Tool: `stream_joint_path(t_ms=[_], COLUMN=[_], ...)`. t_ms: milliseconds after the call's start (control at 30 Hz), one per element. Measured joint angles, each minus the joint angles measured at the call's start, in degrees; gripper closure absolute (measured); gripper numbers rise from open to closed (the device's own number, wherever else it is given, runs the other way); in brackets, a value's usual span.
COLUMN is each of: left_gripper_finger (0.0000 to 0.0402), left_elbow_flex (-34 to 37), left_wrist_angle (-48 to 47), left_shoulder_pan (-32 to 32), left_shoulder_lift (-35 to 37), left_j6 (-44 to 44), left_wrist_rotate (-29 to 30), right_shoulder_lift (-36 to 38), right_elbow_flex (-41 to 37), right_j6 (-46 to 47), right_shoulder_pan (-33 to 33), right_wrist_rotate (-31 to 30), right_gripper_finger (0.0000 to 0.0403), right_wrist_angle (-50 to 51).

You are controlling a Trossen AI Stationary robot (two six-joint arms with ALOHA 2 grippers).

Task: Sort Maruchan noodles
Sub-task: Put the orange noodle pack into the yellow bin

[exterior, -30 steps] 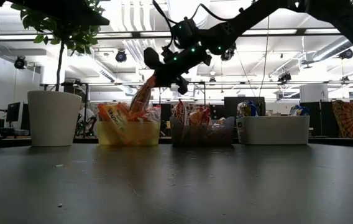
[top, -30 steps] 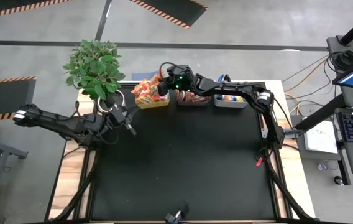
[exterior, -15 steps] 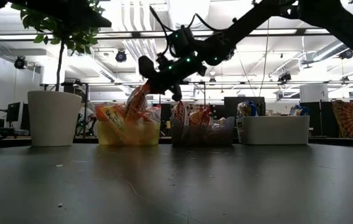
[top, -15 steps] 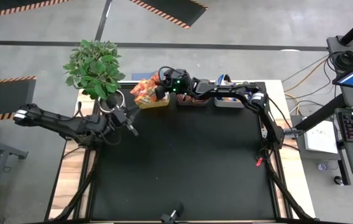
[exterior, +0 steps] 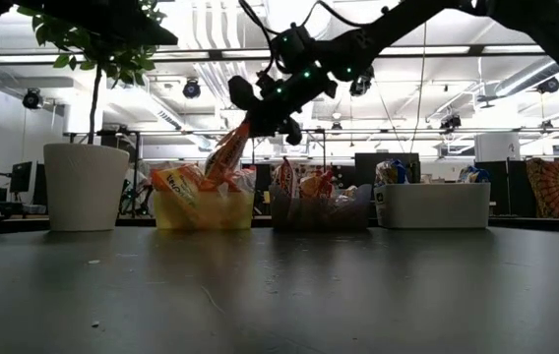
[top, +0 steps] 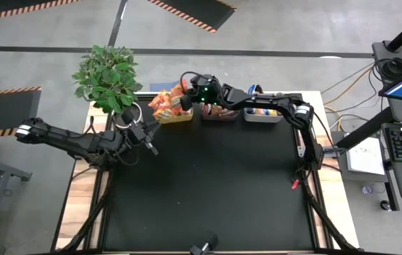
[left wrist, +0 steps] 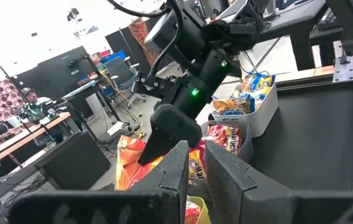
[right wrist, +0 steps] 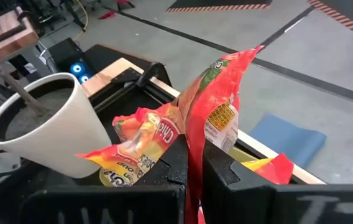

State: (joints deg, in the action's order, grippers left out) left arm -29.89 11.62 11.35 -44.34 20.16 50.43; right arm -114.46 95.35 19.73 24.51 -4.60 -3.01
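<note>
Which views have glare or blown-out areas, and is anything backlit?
Low view: bright ceiling lights backlight the right gripper and its orange packet, leaving the arm a silhouette. Left wrist view: the upper background is washed out white. High view: evenly lit, no glare on the black table.

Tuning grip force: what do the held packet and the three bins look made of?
Packet: thin glossy plastic film, judging by its crinkles and sheen. Yellow bin and dark bin: translucent plastic, contents showing through. White bin: opaque matte, probably plastic.
</note>
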Motion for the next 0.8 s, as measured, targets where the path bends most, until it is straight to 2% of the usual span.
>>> stream_joint_path(t_ms=[367,667,800], left_gripper_finger=[0.0365,0.0364,0.0344], left_elbow_flex=[0.0,0.0,0.0], left_wrist_angle=[0.0,2.3,4.5], left_shoulder_pan=[-0.6,-5.3,-8.7], left_shoulder_lift=[-1.4,-11.0,-14.9], left_j6=[-2.7,-7.7,-8.7], left_wrist_rotate=[0.0,0.0,-1.1], right_shoulder_lift=[1.3,-0.8,-0.8], right_elbow_flex=[0.0,0.0,0.0], right_j6=[0.2,2.9,3.2], right_shoulder_pan=[0.0,0.0,-0.2], right_wrist_rotate=[0.0,0.1,0.1], right_gripper_finger=[0.0394,0.0394,0.0394], right_wrist_angle=[1.5,1.0,0.8])
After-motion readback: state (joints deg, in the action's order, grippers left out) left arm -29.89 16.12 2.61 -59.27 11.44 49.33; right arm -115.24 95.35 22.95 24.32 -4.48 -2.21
